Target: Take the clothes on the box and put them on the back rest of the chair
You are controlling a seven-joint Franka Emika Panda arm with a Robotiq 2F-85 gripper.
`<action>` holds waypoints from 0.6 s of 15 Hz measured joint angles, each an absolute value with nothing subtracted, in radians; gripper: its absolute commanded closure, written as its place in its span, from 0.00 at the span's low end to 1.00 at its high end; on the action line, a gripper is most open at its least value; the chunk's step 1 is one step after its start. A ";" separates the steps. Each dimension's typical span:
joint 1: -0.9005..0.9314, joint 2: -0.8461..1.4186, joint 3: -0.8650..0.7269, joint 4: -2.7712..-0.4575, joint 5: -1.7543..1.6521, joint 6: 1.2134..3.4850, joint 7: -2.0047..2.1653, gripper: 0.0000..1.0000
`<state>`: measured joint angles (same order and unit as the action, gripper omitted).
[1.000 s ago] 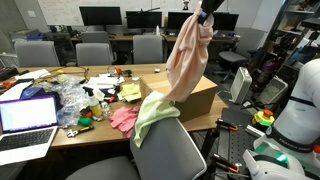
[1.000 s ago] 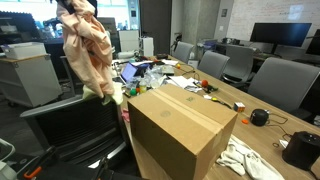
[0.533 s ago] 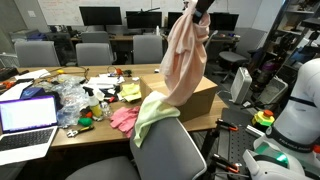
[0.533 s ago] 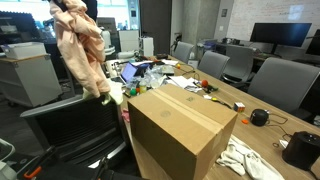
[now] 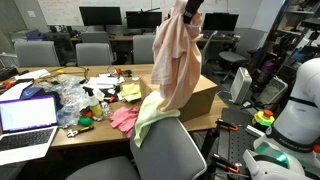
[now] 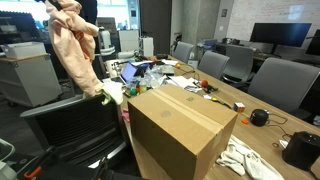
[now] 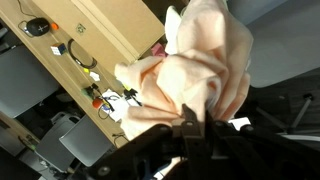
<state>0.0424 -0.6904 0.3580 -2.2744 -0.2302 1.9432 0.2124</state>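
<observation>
My gripper point(image 5: 188, 9) is high above the scene, shut on the top of the peach-pink garment point(image 5: 174, 62), which hangs in a long fold over the chair's back rest. In the wrist view the fingers point(image 7: 190, 128) pinch that bunched garment point(image 7: 205, 60). The pale yellow-green garment point(image 5: 152, 114) is draped over the grey chair's point(image 5: 168, 152) back rest; in an exterior view it shows at the back rest's edge point(image 6: 111, 94). The brown box point(image 6: 180, 128) stands on the table beside the chair point(image 6: 70, 130), its top bare. In an exterior view the peach garment point(image 6: 72, 52) hangs over the chair.
The table holds a bright pink cloth point(image 5: 123, 118), an open laptop point(image 5: 27, 116), plastic wrap and small clutter point(image 5: 75, 100). A white cloth point(image 6: 245, 160) lies by the box. More grey chairs point(image 5: 95, 52) and monitors point(image 5: 100, 15) stand behind.
The gripper has carried the hanging peach-pink garment sideways, away from the box and further over the chair's back rest. The yellow-green garment has stayed in place.
</observation>
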 measured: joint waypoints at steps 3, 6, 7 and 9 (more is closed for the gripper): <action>0.056 -0.657 0.366 -2.253 -0.257 1.928 0.212 0.98; 0.069 -0.632 0.366 -2.238 -0.272 1.914 0.212 0.78; 0.072 -0.626 0.366 -2.235 -0.273 1.911 0.212 0.66; 0.074 -0.619 0.366 -2.230 -0.273 1.905 0.212 0.52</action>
<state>0.0744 -0.6185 0.3662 -2.2298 -0.2732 1.9049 0.2124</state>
